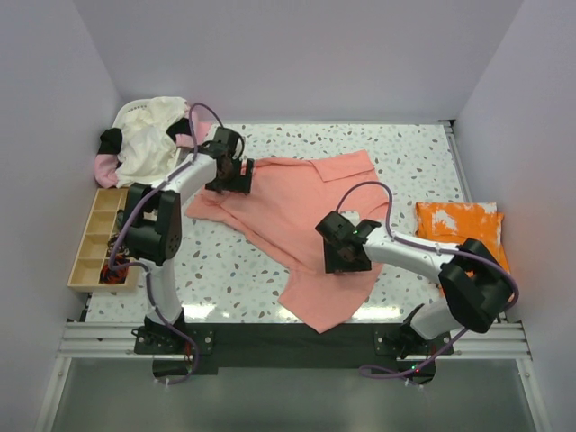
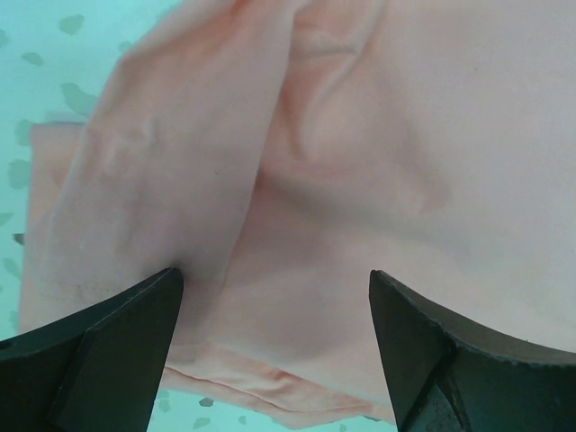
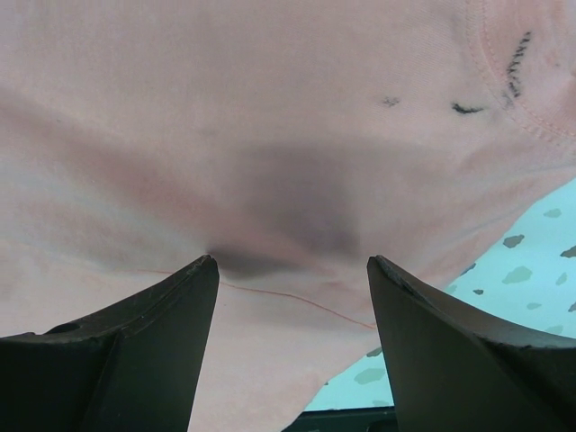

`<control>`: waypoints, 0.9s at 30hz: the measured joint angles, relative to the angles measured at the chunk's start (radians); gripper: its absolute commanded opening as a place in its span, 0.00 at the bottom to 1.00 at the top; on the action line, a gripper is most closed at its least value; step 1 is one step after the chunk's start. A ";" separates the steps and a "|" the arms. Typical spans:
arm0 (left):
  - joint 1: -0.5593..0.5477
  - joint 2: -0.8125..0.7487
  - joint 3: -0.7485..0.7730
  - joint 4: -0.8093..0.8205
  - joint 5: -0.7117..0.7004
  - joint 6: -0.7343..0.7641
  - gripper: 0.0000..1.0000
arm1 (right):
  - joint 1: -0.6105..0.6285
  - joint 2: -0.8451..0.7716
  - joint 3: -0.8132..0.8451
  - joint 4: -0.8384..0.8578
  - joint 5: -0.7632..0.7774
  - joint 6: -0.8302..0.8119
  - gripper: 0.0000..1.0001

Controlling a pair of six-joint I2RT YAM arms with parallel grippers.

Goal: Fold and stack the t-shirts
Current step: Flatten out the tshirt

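Observation:
A salmon-pink t-shirt (image 1: 297, 216) lies spread and wrinkled across the middle of the speckled table. My left gripper (image 1: 232, 174) is open over its far left edge; in the left wrist view its fingers (image 2: 108, 351) straddle a fold of the pink cloth (image 2: 360, 180). My right gripper (image 1: 342, 252) is open over the shirt's right side; in the right wrist view its fingers (image 3: 135, 351) press down on the pink cloth (image 3: 270, 108) near its edge. An orange t-shirt with white splotches (image 1: 461, 229) lies folded at the right. Cream and pink shirts (image 1: 148, 139) lie heaped at the back left.
A wooden compartment tray (image 1: 97, 236) sits at the left table edge. White walls close in the table on three sides. The arm bases and a metal rail (image 1: 288, 337) run along the near edge.

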 measured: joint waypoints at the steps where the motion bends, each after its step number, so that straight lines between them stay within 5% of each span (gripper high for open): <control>1: -0.002 0.007 0.016 -0.006 -0.023 0.001 0.88 | 0.000 0.005 0.000 0.008 -0.006 -0.001 0.72; 14: -0.068 0.117 0.117 -0.014 -0.278 0.048 0.69 | -0.001 0.064 0.000 0.065 -0.045 -0.029 0.73; 21: -0.086 0.144 0.117 -0.011 -0.353 0.067 0.39 | -0.001 0.077 0.008 0.073 -0.052 -0.037 0.70; 27: -0.085 0.176 0.204 -0.027 -0.424 0.089 0.00 | -0.002 0.090 0.012 0.086 -0.067 -0.038 0.66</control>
